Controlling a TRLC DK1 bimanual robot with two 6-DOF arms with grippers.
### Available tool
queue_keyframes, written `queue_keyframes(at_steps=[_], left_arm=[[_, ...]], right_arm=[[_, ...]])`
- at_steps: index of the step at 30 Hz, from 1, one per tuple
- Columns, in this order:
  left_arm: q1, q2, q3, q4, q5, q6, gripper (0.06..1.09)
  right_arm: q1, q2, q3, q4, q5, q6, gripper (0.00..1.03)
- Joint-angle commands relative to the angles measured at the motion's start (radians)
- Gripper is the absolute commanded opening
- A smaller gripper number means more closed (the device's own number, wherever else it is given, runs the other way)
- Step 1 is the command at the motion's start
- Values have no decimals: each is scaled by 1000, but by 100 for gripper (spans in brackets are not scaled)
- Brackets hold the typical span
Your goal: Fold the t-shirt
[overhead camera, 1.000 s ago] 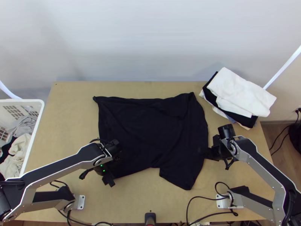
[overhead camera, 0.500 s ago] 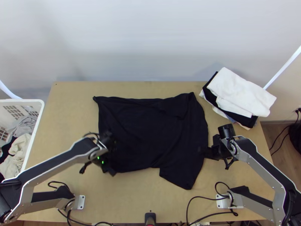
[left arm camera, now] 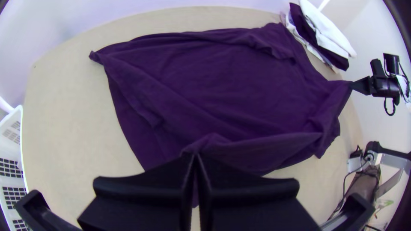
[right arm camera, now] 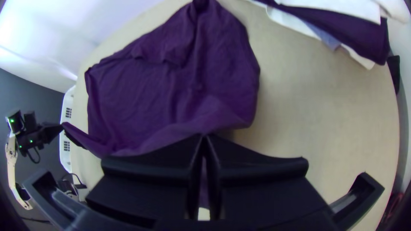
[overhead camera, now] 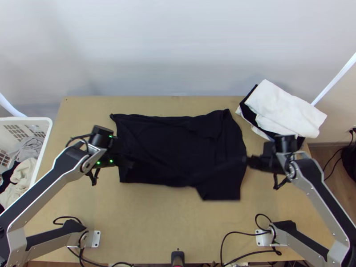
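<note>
Evidently the left gripper (left arm camera: 196,155) and right gripper (right arm camera: 204,137) are tightly pinching the t-shirt's (overhead camera: 173,142) lifted lower side, its long axis running left to right mid-frame between them, most cloth lying up-frame, where the fold is presumably going.

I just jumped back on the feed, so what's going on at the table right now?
Both arms are handling the dark t-shirt. The left gripper and the right gripper are each closed on its near part, holding it raised between them. The rest lies spread, somewhat creased, on the table. It looks like a fold in progress. A stack of folded clothes sits at the table's far right corner.
</note>
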Motion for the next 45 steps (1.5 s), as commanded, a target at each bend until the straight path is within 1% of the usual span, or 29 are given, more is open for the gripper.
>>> queue_keyframes(at_steps=[1,6,9,11,14,16,22,25,29,36,40,45], left_arm=[[54,-32,-2,36,9,-52,10],[138,-41,47,76,8,-95,10],[178,-44,118,79,3,-121,10],[201,-40,186,77,-2,-133,10],[229,-17,319,68,-11,-139,10],[245,-1,408,69,-20,-139,10],[299,37,647,82,-40,-139,10],[336,49,727,112,-42,-138,10],[383,48,790,162,-40,-136,10],[408,-17,854,208,-40,-138,10],[410,-96,871,254,-51,-147,10],[410,-210,871,293,-111,-165,10]], right_arm=[[-23,3,79,6,5,-12,3],[-32,20,168,6,5,-28,3],[-32,44,241,6,7,-34,3],[-30,69,312,6,27,-43,3],[-27,130,461,-11,43,-44,3],[-24,179,585,-36,54,-44,3],[-16,304,950,-51,100,-58,3],[-16,362,1102,-62,105,-60,3],[-16,399,1235,-62,116,-60,3],[-24,368,1436,-56,134,-61,3],[-35,262,1445,13,135,-61,3],[-23,103,1406,-4,132,-61,3]])
